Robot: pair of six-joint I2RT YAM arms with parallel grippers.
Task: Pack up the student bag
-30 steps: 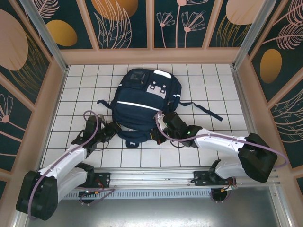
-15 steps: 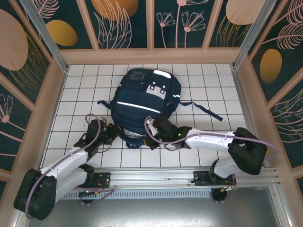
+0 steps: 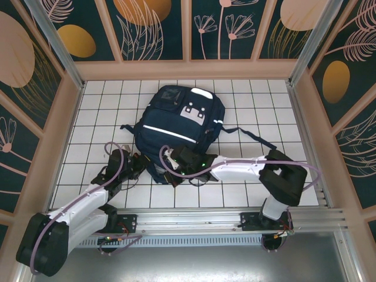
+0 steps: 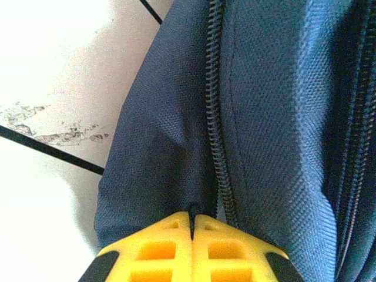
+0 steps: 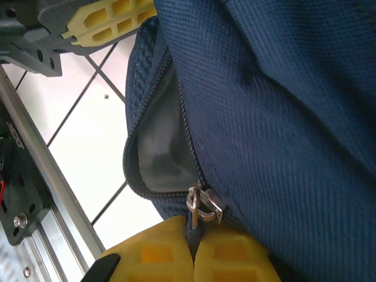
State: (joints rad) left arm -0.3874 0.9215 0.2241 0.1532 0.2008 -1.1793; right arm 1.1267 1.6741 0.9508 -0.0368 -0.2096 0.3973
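Observation:
The student bag [image 3: 179, 123], navy with a white stripe, lies flat in the middle of the tiled table. At its near left corner my left gripper [image 3: 140, 163] is shut, its yellow fingers pinching a fold of the bag's fabric [image 4: 176, 170] right beside the zipper teeth [image 4: 216, 147]. My right gripper [image 3: 171, 160] sits at the bag's near edge, shut on the dark zipper pull [image 5: 195, 226] below the metal slider [image 5: 203, 204]. Ahead of the slider the zipper gapes, showing grey lining [image 5: 161, 147]. The left gripper's fingers [image 5: 111, 20] show beyond that gap.
A dark strap [image 3: 254, 137] trails from the bag toward the right. Patterned walls [image 3: 53, 111] box in the table on three sides. The metal rail [image 3: 194, 220] carrying the arm bases runs along the near edge.
My right gripper has slid left along the bag's near edge with the zipper pull, narrowing the opening. My left gripper has shut on the bag's fabric.

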